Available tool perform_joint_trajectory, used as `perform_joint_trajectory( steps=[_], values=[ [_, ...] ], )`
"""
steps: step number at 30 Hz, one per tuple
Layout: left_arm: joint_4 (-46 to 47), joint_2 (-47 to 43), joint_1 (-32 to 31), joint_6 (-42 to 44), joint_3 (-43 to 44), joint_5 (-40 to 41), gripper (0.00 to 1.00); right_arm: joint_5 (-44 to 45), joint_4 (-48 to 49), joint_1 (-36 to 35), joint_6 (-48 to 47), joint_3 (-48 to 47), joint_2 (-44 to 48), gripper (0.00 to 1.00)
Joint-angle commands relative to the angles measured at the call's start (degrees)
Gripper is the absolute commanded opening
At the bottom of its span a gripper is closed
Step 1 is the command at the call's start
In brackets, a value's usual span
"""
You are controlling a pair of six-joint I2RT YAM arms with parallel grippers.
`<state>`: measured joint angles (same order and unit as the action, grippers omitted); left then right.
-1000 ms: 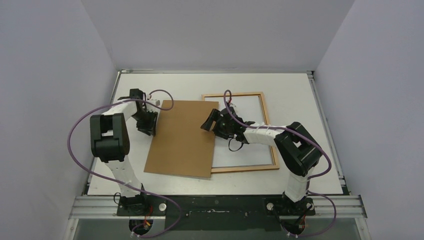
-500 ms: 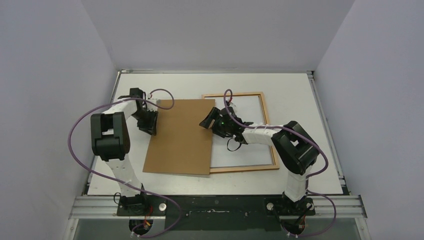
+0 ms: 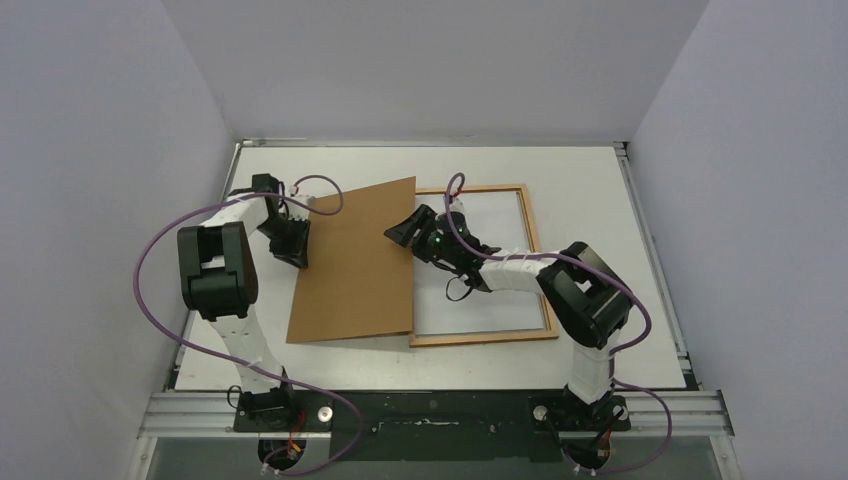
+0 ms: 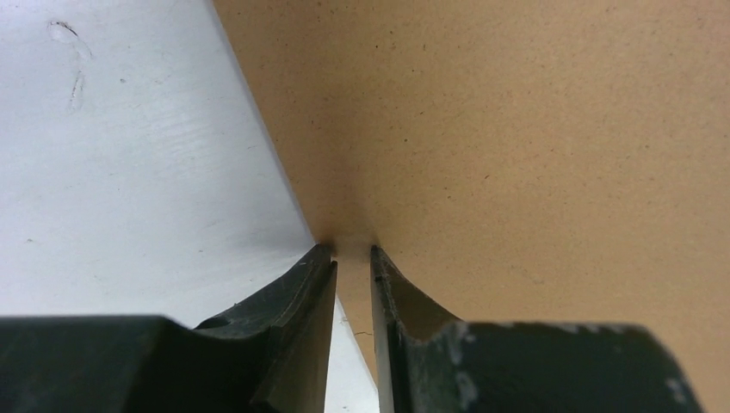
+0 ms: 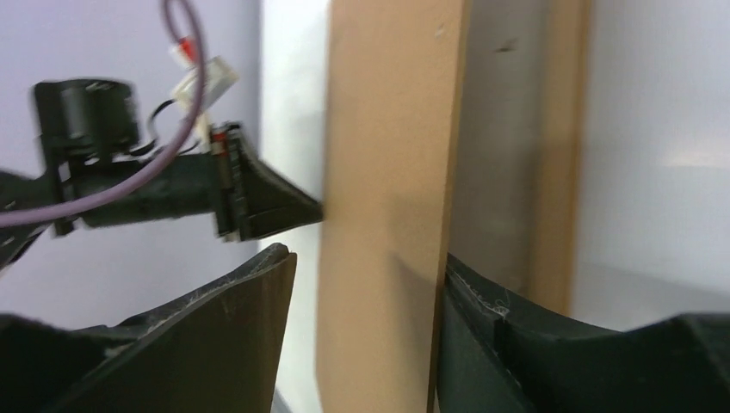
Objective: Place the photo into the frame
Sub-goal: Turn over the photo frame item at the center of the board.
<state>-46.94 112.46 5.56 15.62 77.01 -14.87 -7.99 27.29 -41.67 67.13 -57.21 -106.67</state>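
Note:
The reddish-brown wooden frame [image 3: 486, 338] lies flat right of centre, and the area inside it looks plain white. I cannot tell whether that white is the photo's back or the table. A plain brown fibreboard backing sheet [image 3: 355, 265] stands tilted, its right edge raised over the frame's left rail. My right gripper [image 3: 403, 226] straddles that raised edge. In the right wrist view its jaws [image 5: 363, 255] are open around the sheet [image 5: 387, 129]: one finger touches it, the other stands apart. My left gripper [image 3: 297, 248] rests its tips on the sheet's left edge [image 4: 516, 129], jaws [image 4: 353, 254] narrowly open.
The white table [image 3: 600, 200] is walled on three sides. Purple cables loop off both arms. The left arm's fingers [image 5: 267, 206] show beyond the sheet in the right wrist view, and the frame's rail [image 5: 559, 155] runs behind the sheet.
The sheet's right edge has risen and swung left, uncovering more of the frame. My right gripper went up and left with it, its jaws narrowing. The left gripper shifted slightly left.

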Motion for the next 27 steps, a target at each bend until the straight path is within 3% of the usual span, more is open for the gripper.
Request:
perform_joint_trajectory(
  steps=[1,5,10,16,20,23,27],
  values=[
    [1.52,5.07,-1.79,0.75,-2.51,-6.61,0.21,-9.69,18.69,-4.72,4.27,-2.73,-1.0,0.54],
    [1.19,4.75,-1.38,1.08,-2.52,-6.91,0.2,-10.16,16.03,-5.44,3.08,-4.8,-1.75,0.5],
    [-0.67,2.87,-0.34,1.26,-1.57,-7.82,0.21,-7.38,7.49,-5.66,-1.39,-6.07,0.87,0.22],
    [-8.67,-3.71,1.8,1.39,4.32,-10.95,0.55,-2.47,-6.56,-5.31,-10.3,-11.81,6.2,0.05],
    [-14.08,-8.35,3.72,1.86,8.92,-13.99,1.0,-1.27,-16.05,-5.04,-17.21,-19.16,7.78,0.05],
    [-17.98,-10.16,4.57,3.09,11.79,-15.17,0.96,-0.65,-20.48,-4.96,-20.16,-22.16,8.22,0.05],
    [-16.1,-11.3,4.91,3.45,8.04,-14.37,0.97,-1.89,-20.18,-5.18,-20.3,-21.89,7.98,0.05]
  ],
)
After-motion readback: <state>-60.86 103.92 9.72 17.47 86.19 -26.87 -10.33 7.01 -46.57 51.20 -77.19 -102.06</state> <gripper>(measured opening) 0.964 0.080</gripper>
